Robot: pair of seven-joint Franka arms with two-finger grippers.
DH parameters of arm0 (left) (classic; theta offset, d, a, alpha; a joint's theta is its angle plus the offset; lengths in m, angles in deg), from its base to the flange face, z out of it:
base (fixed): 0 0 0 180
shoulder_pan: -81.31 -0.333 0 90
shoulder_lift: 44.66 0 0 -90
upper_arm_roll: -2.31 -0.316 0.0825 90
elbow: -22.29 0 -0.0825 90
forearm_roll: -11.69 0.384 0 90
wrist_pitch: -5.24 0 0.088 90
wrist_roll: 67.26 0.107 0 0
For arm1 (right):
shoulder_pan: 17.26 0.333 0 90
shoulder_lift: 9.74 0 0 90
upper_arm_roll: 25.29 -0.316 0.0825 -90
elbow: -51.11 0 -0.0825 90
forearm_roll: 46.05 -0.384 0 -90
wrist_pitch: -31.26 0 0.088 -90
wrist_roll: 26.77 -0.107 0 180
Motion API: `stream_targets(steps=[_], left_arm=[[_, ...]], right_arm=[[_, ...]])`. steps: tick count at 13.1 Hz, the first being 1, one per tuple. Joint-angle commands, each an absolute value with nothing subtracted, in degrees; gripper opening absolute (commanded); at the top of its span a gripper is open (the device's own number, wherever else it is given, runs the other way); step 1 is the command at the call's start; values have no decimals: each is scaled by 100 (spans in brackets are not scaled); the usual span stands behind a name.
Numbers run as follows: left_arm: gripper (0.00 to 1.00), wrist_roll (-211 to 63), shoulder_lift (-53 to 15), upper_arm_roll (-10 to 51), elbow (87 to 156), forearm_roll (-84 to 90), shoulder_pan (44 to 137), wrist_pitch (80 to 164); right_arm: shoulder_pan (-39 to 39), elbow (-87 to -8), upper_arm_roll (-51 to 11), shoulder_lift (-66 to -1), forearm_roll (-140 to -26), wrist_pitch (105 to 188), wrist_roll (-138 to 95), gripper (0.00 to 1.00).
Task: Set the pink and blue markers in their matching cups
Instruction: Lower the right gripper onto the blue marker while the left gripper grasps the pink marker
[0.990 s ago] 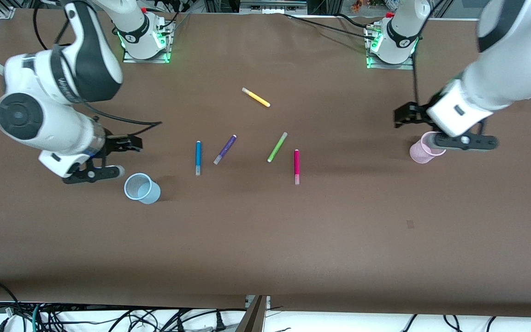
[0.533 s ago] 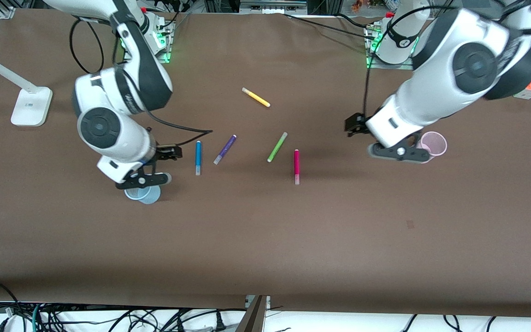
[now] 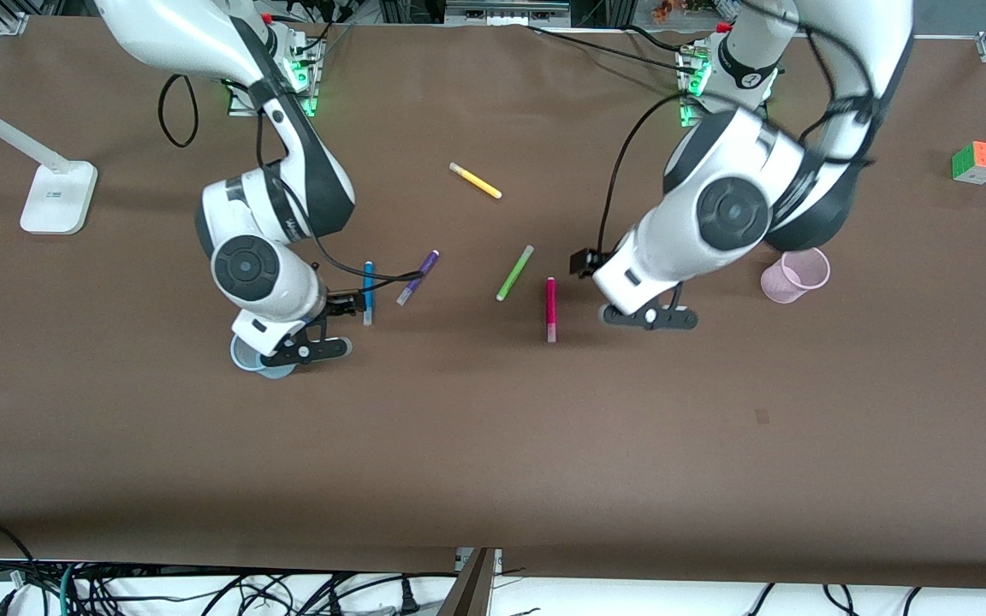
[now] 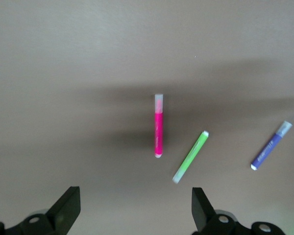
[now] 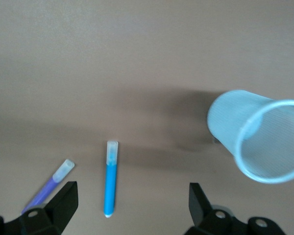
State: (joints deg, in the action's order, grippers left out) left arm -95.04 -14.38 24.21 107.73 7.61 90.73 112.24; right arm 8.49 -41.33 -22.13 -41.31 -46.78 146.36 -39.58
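Note:
The blue marker (image 3: 368,278) lies on the brown table; in the right wrist view it (image 5: 110,181) lies below, between the fingers and close to one of them. My right gripper (image 3: 347,302) (image 5: 131,200) is open and empty over it. The light blue cup (image 3: 245,359) (image 5: 255,137) stands beside it, mostly hidden under the right arm. The pink marker (image 3: 550,304) (image 4: 158,128) lies mid-table. My left gripper (image 3: 583,262) (image 4: 134,205) is open and empty, over the table just beside that marker. The light pink cup (image 3: 794,275) stands toward the left arm's end.
A purple marker (image 3: 418,275) lies close to the blue one and a lime-green marker (image 3: 514,272) close to the pink one. A yellow marker (image 3: 476,180) lies nearer the bases. A colour cube (image 3: 978,162) and a white lamp base (image 3: 56,198) sit at the table's ends.
Both arms have swung in toward the table's middle. The right gripper went from beside the blue cup to the blue marker, the left gripper from over the pink cup to beside the pink marker.

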Motion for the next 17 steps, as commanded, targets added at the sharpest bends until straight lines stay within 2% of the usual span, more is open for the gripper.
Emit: stream_targets(steps=[1,5,7,10,14,15,16,17], left_arm=[[100,-9723,-874,2384,10710,1044,9308,11815],[100,-10171,-231,2384,10737,1563,9502,12572],[100,-10337,-46,2358,10929,1879,9642,12888],[100,-10619,103,2357,11343,2030,9695,13714],[100,-10646,165,2349,11422,2039,9774,13795],[89,-10646,157,2331,11431,2039,9783,13804],[61,-10655,157,2322,11440,2039,9792,13804],[39,-10698,148,2322,11440,2039,9818,13804]], right_arm=[[928,-4231,-2213,-4286,-4763,14990,-4188,100],[946,-4485,-2221,-4463,-4798,15551,-4198,100],[946,-4592,-2221,-4585,-5017,15851,-4189,100],[937,-4609,-2221,-4709,-5149,15887,-4198,100],[989,-4723,-2221,-4771,-5370,15896,-4198,100],[998,-4750,-2221,-4779,-5370,15896,-4198,100],[998,-4776,-2221,-4797,-5370,15896,-4198,100],[998,-4794,-2221,-4814,-5370,15896,-4198,100]])
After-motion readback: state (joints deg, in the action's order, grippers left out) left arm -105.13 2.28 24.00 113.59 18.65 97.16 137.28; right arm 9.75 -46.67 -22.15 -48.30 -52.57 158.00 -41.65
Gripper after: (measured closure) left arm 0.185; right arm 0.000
